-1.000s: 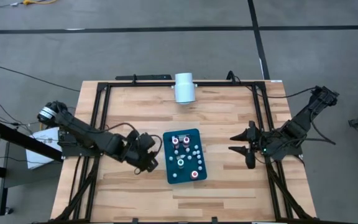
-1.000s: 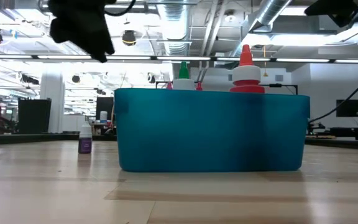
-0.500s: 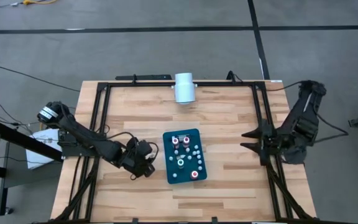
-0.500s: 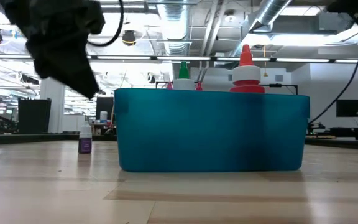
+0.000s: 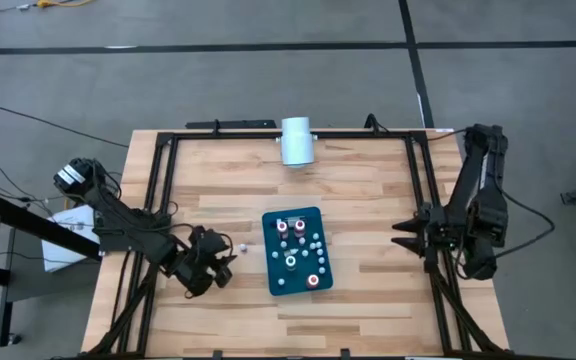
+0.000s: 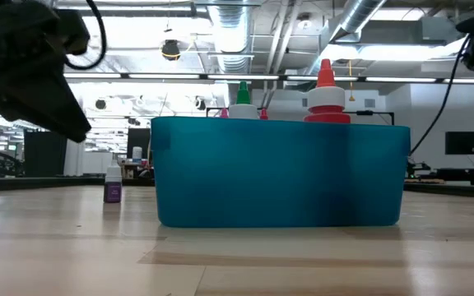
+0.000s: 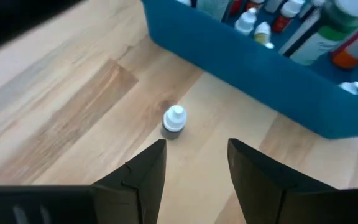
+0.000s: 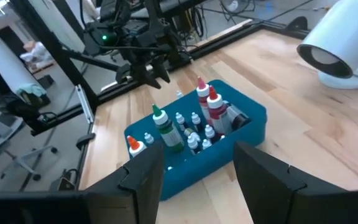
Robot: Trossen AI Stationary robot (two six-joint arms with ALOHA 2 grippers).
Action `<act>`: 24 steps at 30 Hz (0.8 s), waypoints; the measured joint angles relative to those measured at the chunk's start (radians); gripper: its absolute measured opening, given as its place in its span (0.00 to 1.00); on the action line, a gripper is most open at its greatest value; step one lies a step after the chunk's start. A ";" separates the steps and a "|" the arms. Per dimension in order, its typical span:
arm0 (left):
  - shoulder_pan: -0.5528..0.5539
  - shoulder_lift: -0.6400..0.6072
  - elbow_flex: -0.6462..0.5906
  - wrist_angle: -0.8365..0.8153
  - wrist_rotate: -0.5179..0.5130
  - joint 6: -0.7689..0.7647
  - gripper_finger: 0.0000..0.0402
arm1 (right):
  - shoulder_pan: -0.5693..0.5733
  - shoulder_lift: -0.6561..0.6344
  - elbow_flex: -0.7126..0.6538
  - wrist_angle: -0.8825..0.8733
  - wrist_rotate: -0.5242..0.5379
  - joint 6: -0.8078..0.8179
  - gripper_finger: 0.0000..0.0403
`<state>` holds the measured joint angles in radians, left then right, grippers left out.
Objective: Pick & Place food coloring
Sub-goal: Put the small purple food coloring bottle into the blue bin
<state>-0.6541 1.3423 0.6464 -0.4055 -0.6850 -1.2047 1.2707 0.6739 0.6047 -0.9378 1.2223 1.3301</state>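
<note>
The food coloring is a set of small bottles standing in a teal tray (image 5: 298,250); red-topped (image 6: 326,89) and green-topped (image 6: 243,93) ones stick up above its wall. One small white-capped bottle (image 7: 174,119) stands alone on its base on the wood, left of the tray (image 5: 238,245). My left gripper (image 7: 194,163) hovers open just short of that bottle, pointing down at a slant toward it. My right gripper (image 5: 404,238) is open at the table's right edge, pointing toward the tray.
A large white cylinder (image 5: 296,140) lies at the far edge, middle. A black frame (image 5: 158,180) runs round the tabletop. Bare wood lies near and far of the tray. The room beyond shows in the low view.
My left gripper has drawn back from the tray toward the table's left and near edges and has sunk lower. My right gripper has pulled back toward the right edge as its arm swung round and its wrist rolled. The lone bottle and the tray have stayed put.
</note>
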 joint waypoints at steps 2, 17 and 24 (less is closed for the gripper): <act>-0.018 -0.015 -0.001 -0.003 -0.012 -0.003 0.41 | 0.015 0.000 -0.004 -0.028 0.014 0.033 0.45; -0.032 -0.035 -0.001 -0.008 -0.009 0.090 0.41 | 0.051 -0.170 -0.004 -0.247 0.006 0.171 0.45; -0.016 -0.035 -0.001 0.000 -0.010 0.145 0.41 | 0.049 -0.235 -0.004 -0.205 -0.071 0.050 0.45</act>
<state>-0.6705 1.3074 0.6449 -0.4058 -0.6946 -1.0597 1.3197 0.4393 0.6006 -1.1428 1.1515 1.3797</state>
